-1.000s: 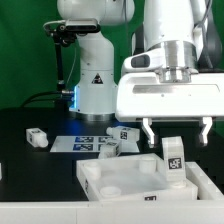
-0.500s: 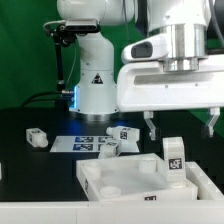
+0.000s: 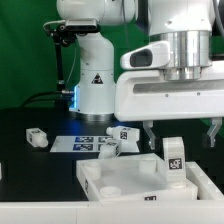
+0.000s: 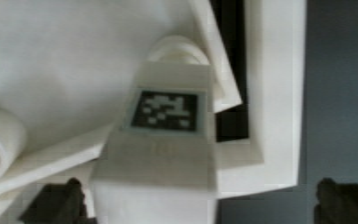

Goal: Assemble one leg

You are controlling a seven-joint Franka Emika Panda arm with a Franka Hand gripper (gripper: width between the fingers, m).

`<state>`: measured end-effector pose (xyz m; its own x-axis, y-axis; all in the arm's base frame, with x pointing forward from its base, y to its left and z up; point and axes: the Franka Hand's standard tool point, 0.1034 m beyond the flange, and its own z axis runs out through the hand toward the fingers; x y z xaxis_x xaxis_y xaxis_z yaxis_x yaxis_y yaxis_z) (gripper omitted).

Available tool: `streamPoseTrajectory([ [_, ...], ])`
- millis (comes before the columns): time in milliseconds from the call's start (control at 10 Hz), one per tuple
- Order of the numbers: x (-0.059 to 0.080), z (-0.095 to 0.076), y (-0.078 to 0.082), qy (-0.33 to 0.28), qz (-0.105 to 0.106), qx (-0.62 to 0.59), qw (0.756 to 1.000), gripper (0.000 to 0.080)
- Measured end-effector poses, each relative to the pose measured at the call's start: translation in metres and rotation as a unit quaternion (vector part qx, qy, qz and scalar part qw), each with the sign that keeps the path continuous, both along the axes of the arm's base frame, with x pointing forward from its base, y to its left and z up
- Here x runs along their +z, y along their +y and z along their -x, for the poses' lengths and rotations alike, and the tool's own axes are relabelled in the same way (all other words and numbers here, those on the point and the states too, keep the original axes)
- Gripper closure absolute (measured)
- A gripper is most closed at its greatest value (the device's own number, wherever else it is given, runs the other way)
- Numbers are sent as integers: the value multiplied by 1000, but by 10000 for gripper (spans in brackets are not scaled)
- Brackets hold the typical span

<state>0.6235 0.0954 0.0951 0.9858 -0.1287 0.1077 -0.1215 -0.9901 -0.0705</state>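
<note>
The hand (image 3: 181,133) has gone up a little and slid toward the right of the frame. Its two fingers (image 3: 150,134) are spread wide apart and hold nothing. The leg (image 3: 175,157) has not moved. It stands by itself in the lower right of the exterior view, on the near right corner of the tabletop (image 3: 110,180), just under the open hand. I think this means the hand is about to grip the leg, and the leg stays up with no help. So this leg does not look done yet.

The leg stands straight up. Its long way runs up and down, with no lean that I can see. One black-and-white tag (image 3: 176,163) faces the camera. I cannot see the thin peg end, so I guess it points down into the corner hole. The wrist view looks down on the leg (image 4: 158,150) from above, with dark fingertips (image 4: 51,203) far out on each side, not touching it.

Another leg (image 3: 125,136) waits on the black worktop (image 3: 30,170), near the marker board (image 3: 85,143).
</note>
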Motion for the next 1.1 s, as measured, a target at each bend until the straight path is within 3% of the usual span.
streamPoseTrajectory([
  [200,-4,3,-1,-5,2,-1,1000,151],
  [300,-4,3,-1,-5,2,-1,1000,287],
  [400,-4,3,-1,-4,1,-7,1000,287],
  [500,-4,3,-1,-4,1,-12,1000,426],
  [600,-4,3,-2,-4,-1,-20,1000,514],
  [900,-4,3,-1,1,-12,-114,993,514],
  [1100,-5,-1,6,-2,-30,-253,967,514],
])
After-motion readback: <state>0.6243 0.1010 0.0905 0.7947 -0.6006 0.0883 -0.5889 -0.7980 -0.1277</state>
